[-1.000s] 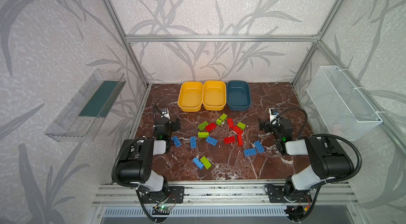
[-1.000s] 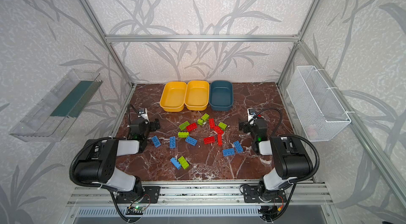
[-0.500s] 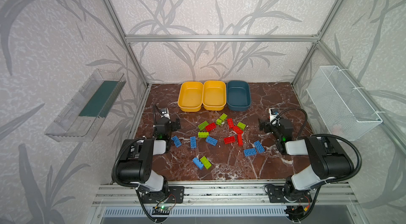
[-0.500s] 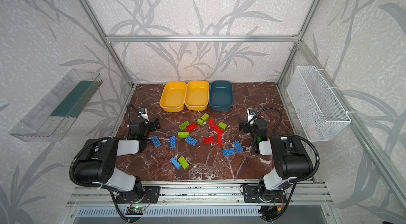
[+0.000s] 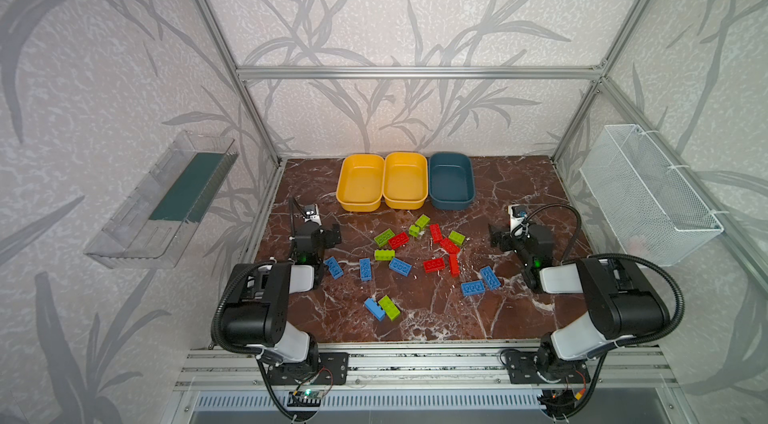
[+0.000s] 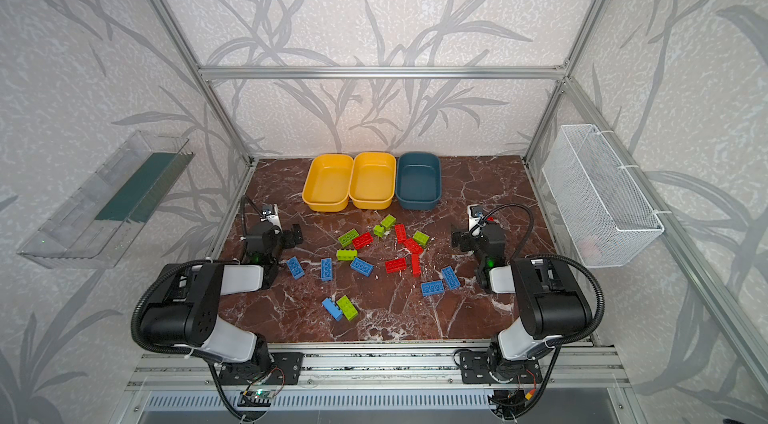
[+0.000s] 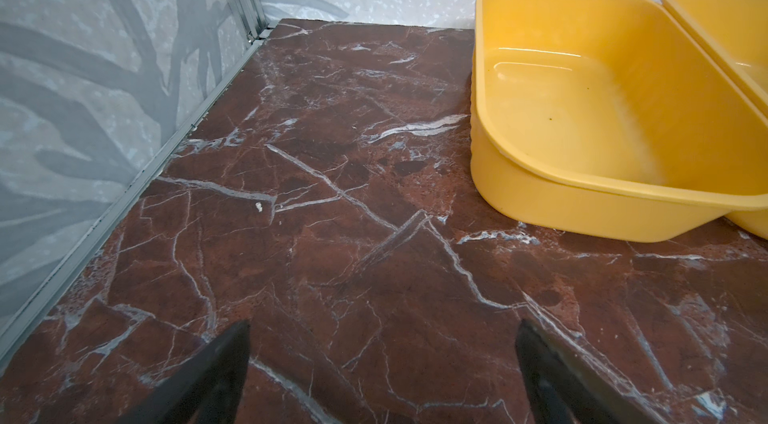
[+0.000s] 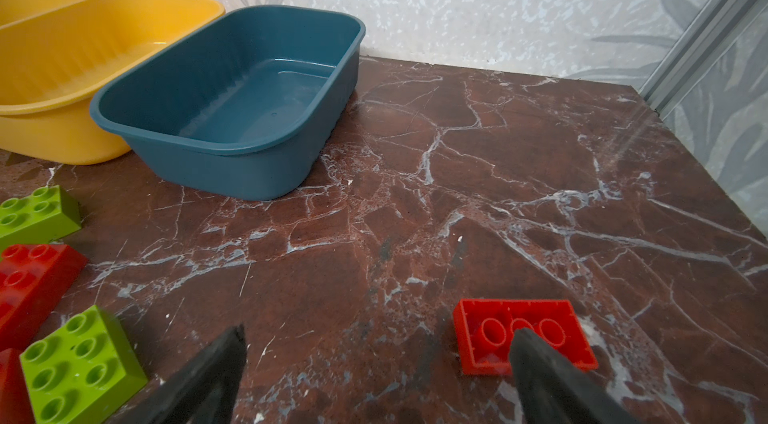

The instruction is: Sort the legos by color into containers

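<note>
Several blue, red and lime green legos [image 5: 400, 266] [image 6: 361, 266] lie scattered across the middle of the brown marble table. Against the back wall stand the containers, all empty: two yellow tubs [image 5: 359, 181] [image 5: 405, 178] and a teal tub [image 5: 451, 178] [image 8: 249, 97]. My left gripper [image 5: 315, 230] [image 7: 382, 330] sits low at the left, open over bare marble, with a yellow tub [image 7: 582, 110] ahead of it. At the right, my right gripper [image 5: 513, 232] [image 8: 378, 330] is open too. An upturned red lego [image 8: 490, 330] lies by one of its fingertips. Green and red legos [image 8: 79, 363] lie to its side.
A clear plastic tray [image 5: 166, 197] hangs on the left wall and a white wire basket [image 5: 648, 193] on the right wall. Aluminium frame posts [image 5: 257, 130] stand at the table's back corners. A metal rail [image 5: 415, 363] runs along the front edge.
</note>
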Action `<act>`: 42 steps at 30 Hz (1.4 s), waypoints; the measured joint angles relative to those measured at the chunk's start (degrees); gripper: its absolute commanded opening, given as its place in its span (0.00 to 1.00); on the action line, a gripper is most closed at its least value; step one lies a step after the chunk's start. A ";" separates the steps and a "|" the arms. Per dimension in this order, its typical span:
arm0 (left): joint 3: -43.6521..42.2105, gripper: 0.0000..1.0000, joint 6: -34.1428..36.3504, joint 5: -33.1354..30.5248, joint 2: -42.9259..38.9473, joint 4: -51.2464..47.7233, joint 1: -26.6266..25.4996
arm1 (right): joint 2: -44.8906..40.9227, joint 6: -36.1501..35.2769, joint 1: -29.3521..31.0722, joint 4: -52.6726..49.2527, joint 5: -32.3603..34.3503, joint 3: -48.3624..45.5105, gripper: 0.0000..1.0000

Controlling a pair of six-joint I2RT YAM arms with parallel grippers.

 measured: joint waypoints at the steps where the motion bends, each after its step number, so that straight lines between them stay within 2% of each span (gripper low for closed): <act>1: 0.00 0.99 0.00 0.02 0.00 0.00 0.02 | 0.00 0.00 0.00 0.00 0.00 0.00 0.99; 14: 0.11 0.99 -0.17 0.85 -0.07 -0.37 0.39 | -0.11 0.00 0.15 -0.09 0.79 0.00 0.99; 17: 3.67 0.99 -0.46 0.66 -1.03 -7.65 0.39 | -2.47 0.07 1.05 -2.99 3.19 0.00 0.99; 21: 14.84 0.99 -0.61 0.39 -2.64 -19.76 0.42 | -10.99 1.42 3.43 -14.69 8.83 2.56 0.99; 26: 21.46 0.99 -3.30 -0.02 -5.73 -27.91 0.26 | -17.59 8.33 5.77 -38.97 15.39 16.15 0.99; 30: 25.92 0.99 -6.91 0.22 -5.77 -35.10 -0.81 | -20.41 11.30 8.55 -50.36 18.99 20.74 0.99; 32: 27.30 0.99 -7.74 -0.26 -5.81 -37.73 -2.40 | -20.83 11.69 11.56 -54.97 21.18 20.87 0.99; 35: 28.76 0.99 -7.96 -1.84 -6.56 -41.59 -8.24 | -19.96 13.40 16.41 -64.06 25.49 23.02 0.99; 40: 31.61 0.99 -7.93 -4.04 -8.98 -46.16 -18.80 | -16.61 17.42 23.12 -76.72 34.05 33.46 0.99; 42: 32.65 0.99 -7.98 -4.76 -10.58 -47.45 -22.53 | -15.76 18.88 24.81 -80.59 34.56 37.35 0.99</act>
